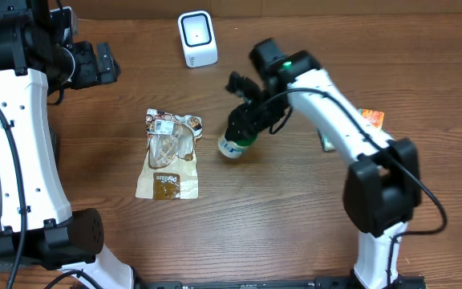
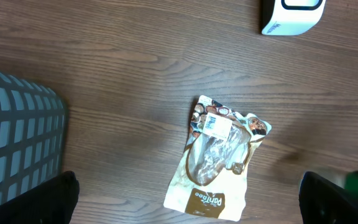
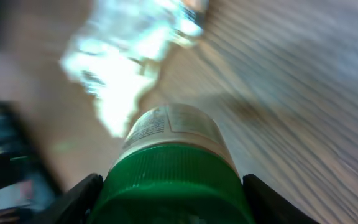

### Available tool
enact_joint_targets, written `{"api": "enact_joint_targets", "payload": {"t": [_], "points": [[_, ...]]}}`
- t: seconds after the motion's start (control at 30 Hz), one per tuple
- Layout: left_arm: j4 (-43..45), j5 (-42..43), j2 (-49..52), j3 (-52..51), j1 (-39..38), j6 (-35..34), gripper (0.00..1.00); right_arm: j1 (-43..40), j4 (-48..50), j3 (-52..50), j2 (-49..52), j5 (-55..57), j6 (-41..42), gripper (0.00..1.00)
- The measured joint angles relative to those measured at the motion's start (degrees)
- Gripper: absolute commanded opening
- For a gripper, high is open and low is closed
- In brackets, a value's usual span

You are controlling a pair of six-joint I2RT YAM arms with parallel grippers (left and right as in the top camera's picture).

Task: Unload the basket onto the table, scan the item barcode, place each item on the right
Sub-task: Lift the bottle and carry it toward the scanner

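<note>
The item is a small white bottle (image 1: 233,145) with a green cap (image 3: 173,186), tilted over the middle of the table. My right gripper (image 1: 248,120) is shut on it. In the right wrist view both fingers (image 3: 82,196) press the sides of the cap, and the labelled white body (image 3: 173,127) points away. The white barcode scanner (image 1: 197,38) stands at the back of the table and also shows in the left wrist view (image 2: 291,15). My left gripper (image 1: 95,64) hangs open high at the back left, holding nothing.
A brown-and-white snack bag (image 1: 167,152) lies flat left of the bottle, below my left gripper (image 2: 188,202) in its wrist view. An orange packet (image 1: 370,118) lies at the right behind my right arm. A grey mesh basket (image 2: 17,143) sits at the left.
</note>
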Motion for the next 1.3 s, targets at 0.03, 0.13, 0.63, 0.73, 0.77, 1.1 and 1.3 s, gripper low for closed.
{"api": "enact_joint_targets", "payload": {"t": [0.03, 0.13, 0.63, 0.73, 0.77, 1.1, 1.3], "points": [[0.0, 0.0, 0.0, 0.0, 0.0, 0.0, 1.00, -1.1, 0.0, 0.0, -1.0, -3.2, -1.0, 0.40], [0.0, 0.0, 0.0, 0.0, 0.0, 0.0, 0.99, -5.1, 0.3, 0.0, -4.7, -12.7, -3.1, 0.40], [0.0, 0.0, 0.0, 0.0, 0.0, 0.0, 1.00, -14.8, 0.6, 0.6, -13.1, -31.7, -6.7, 0.41], [0.0, 0.0, 0.0, 0.0, 0.0, 0.0, 1.00, -14.8, 0.6, 0.6, -14.6, -32.1, -7.2, 0.41], [0.0, 0.0, 0.0, 0.0, 0.0, 0.0, 1.00, -14.8, 0.5, 0.6, -15.2, -32.1, -7.2, 0.41], [0.0, 0.0, 0.0, 0.0, 0.0, 0.0, 0.99, -13.7, 0.5, 0.6, -17.0, -28.7, -7.7, 0.41], [0.0, 0.0, 0.0, 0.0, 0.0, 0.0, 1.00, -7.0, 4.2, 0.6, -17.0, -14.1, -4.7, 0.41]]}}
